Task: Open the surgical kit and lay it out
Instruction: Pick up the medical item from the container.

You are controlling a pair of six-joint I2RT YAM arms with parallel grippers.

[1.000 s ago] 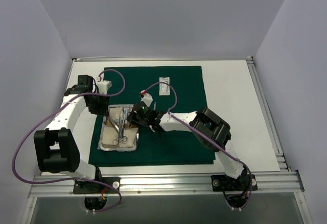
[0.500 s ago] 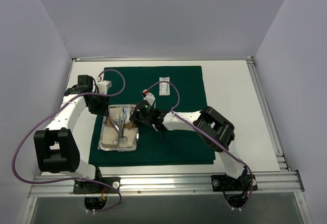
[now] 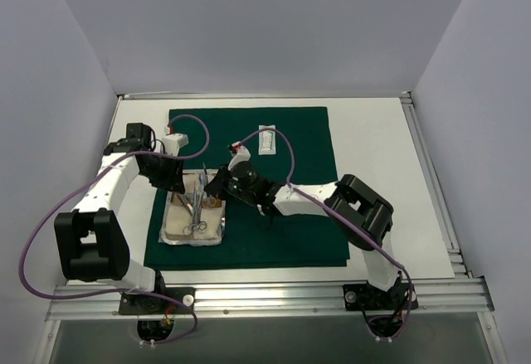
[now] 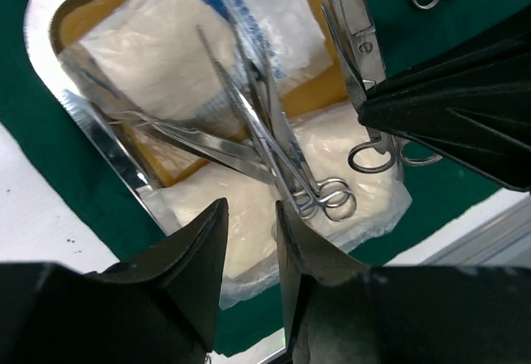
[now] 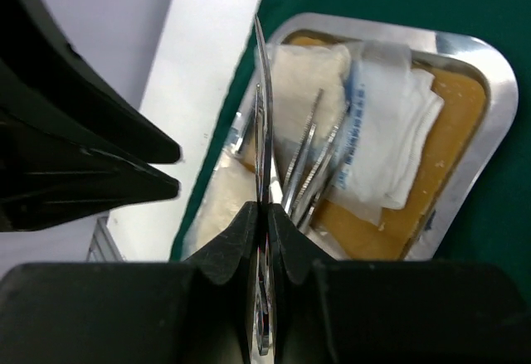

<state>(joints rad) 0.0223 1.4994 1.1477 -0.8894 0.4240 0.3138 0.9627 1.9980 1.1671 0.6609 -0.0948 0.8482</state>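
Tray (image 5: 498,70) sits near-left on the green cloth (image 3: 290,231), with gauze (image 4: 141,57) and forceps (image 4: 274,144) inside. Right jaws are clamped on the scissors (image 5: 262,115) just above it. Left jaws hover slightly apart, holding nothing. I'd lift straight up first, then swing to bare cloth short of the far packet (image 3: 266,141).

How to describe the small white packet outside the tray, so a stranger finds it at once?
Start from the dark green cloth on the table. Near its far edge, beyond the steel tray, lies one small white packet. It alone rests on bare cloth; the other white packets are inside the tray.
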